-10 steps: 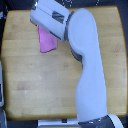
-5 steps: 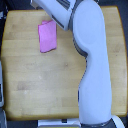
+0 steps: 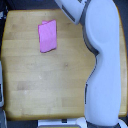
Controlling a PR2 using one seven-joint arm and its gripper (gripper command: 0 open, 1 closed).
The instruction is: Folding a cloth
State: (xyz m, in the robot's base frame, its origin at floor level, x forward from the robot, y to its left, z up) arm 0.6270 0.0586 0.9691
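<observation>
On the table (image 3: 45, 85), toward eleven o'clock, the cloth (image 3: 47, 36) lies flat, seemingly folded already; little looks left. My pincer sits beyond the frame, so I cannot tell its state.

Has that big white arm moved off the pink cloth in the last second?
Yes. The arm pulled away toward the exterior view's right, judged against the wooden table, leaving the cloth uncovered.
</observation>
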